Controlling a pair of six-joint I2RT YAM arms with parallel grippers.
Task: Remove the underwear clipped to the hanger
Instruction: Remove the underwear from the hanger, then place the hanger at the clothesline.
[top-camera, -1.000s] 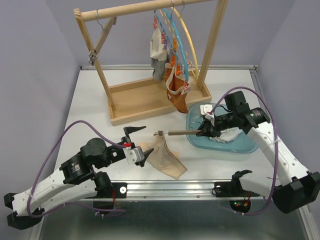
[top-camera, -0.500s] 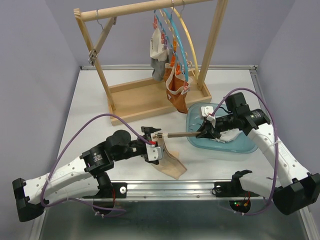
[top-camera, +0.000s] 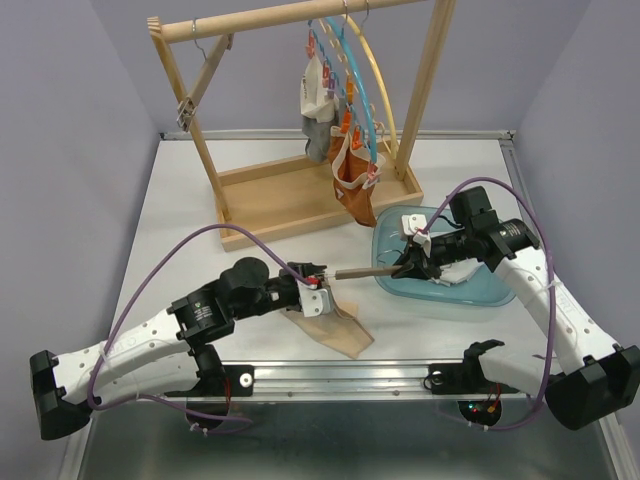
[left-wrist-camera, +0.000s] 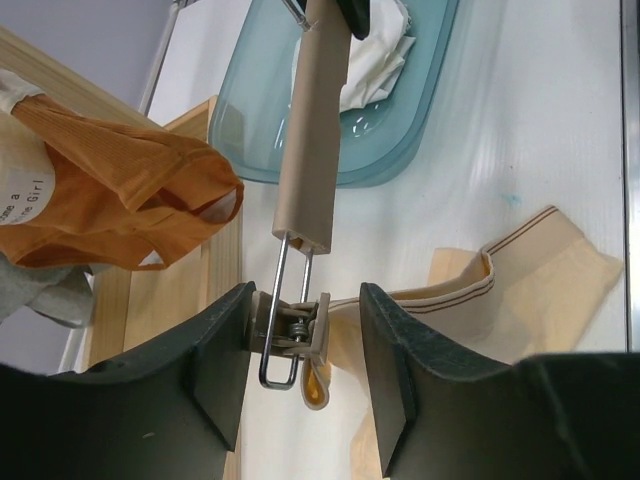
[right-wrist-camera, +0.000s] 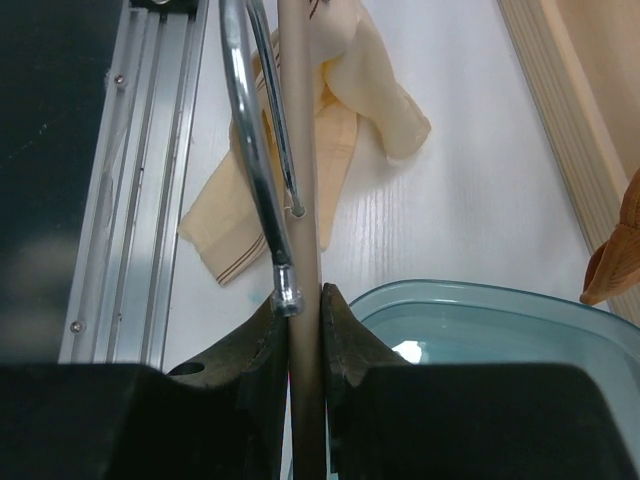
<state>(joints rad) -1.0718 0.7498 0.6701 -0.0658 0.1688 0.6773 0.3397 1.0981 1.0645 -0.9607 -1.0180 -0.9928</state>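
Observation:
A beige underwear (top-camera: 338, 326) hangs above the table, one edge pinched in the clip (left-wrist-camera: 303, 332) at the end of a tan hanger bar (top-camera: 362, 269). My left gripper (top-camera: 310, 288) straddles that clip (left-wrist-camera: 305, 300): one finger touches the clip's side and the other stands off it, so the gripper is open. Over the tub's near-left rim, my right gripper (top-camera: 408, 265) is shut on the hanger bar (right-wrist-camera: 300, 150) and holds it level. The beige underwear (right-wrist-camera: 335, 110) also shows in the right wrist view. Orange-brown underwear (top-camera: 355, 190) and white-grey underwear (top-camera: 317, 105) hang clipped on the rack.
A translucent blue tub (top-camera: 492, 290) at the right holds a white garment (top-camera: 452, 270). The wooden rack (top-camera: 290, 200) with its tray base stands at the back, carrying a blue clip hanger (top-camera: 352, 70). A metal rail (right-wrist-camera: 130, 180) runs along the table's near edge.
My left arm has swung right and forward to the hanger's clip, and its jaws have narrowed around it. The right gripper and the bar have stayed put.

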